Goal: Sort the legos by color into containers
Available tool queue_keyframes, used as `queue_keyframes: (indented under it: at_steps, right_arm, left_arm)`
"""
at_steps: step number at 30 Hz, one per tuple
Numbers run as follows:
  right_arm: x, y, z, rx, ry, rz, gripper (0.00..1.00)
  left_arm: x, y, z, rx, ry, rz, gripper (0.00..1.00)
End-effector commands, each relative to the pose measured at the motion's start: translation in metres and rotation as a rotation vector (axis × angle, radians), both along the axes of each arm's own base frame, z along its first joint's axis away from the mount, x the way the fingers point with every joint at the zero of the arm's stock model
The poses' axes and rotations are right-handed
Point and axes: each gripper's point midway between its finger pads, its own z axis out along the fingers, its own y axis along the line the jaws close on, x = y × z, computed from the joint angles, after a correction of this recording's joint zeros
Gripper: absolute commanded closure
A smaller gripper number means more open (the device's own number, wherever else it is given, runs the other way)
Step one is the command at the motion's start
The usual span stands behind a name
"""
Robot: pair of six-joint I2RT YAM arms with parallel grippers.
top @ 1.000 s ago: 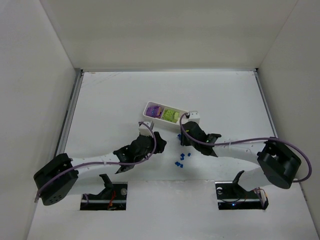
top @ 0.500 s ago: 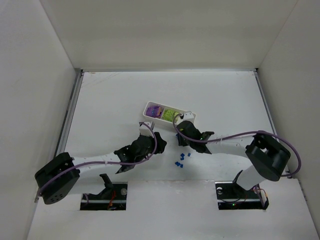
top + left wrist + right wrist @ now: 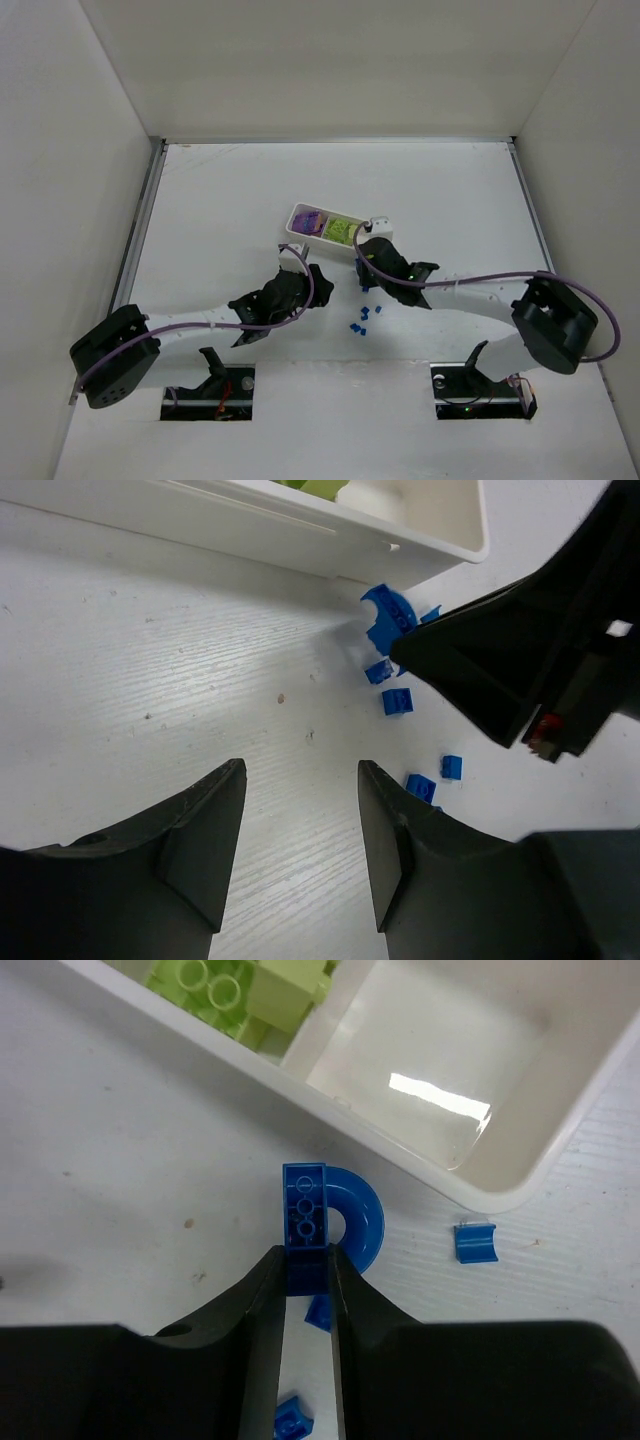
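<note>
The white tray [image 3: 296, 222] holds purple bricks [image 3: 310, 219] in its left compartment and yellow-green bricks [image 3: 341, 231] in the middle one. Its right compartment [image 3: 440, 1060] shows empty in the right wrist view. My right gripper [image 3: 305, 1252] is shut on a blue arch-shaped lego [image 3: 305, 1210], held just in front of the tray's right end [image 3: 500, 1195]. The blue arch [image 3: 390, 615] also shows in the left wrist view. My left gripper [image 3: 300, 780] is open and empty over bare table, left of the blue pieces [image 3: 397, 701].
Several tiny blue pieces [image 3: 360, 320] lie on the table between the two grippers and nearer the arm bases. One small blue piece [image 3: 475, 1242] lies right of the held arch. White walls enclose the table on three sides.
My right gripper has barely moved. The left arm has not moved.
</note>
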Motion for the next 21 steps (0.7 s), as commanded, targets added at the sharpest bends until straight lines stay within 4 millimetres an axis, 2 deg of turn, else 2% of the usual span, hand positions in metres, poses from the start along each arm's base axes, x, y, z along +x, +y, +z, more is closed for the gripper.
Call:
queue_keyframes:
  at_steps: [1,5,8,12,15,17,21]
  right_arm:
    - [0.002,0.006,0.038,0.082,-0.077,-0.004,0.74]
    - [-0.005,0.007,0.059,0.134,-0.099,0.012,0.74]
    - [-0.003,0.005,0.079,0.175,-0.133,0.011,0.74]
    - [0.028,-0.002,0.102,0.223,-0.18,-0.031,0.74]
    - [0.053,-0.003,0.103,0.232,-0.191,-0.054,0.74]
    - [0.064,-0.004,0.096,0.219,-0.182,-0.075,0.73]
    - [0.078,-0.008,0.085,0.197,-0.17,-0.109,0.73]
  left_arm:
    - [0.001,-0.007,0.018,-0.06,-0.035,-0.007,0.54]
    - [0.0,-0.008,0.021,-0.064,-0.041,-0.011,0.54]
    - [0.001,-0.01,0.023,-0.06,-0.048,-0.012,0.54]
    - [0.003,-0.016,0.024,-0.04,-0.06,-0.023,0.57]
    - [-0.003,-0.031,0.026,-0.027,-0.068,-0.071,0.58]
    - [-0.008,-0.042,0.027,-0.007,-0.077,-0.109,0.58]
    - [-0.013,-0.061,0.023,0.047,-0.097,-0.155,0.58]
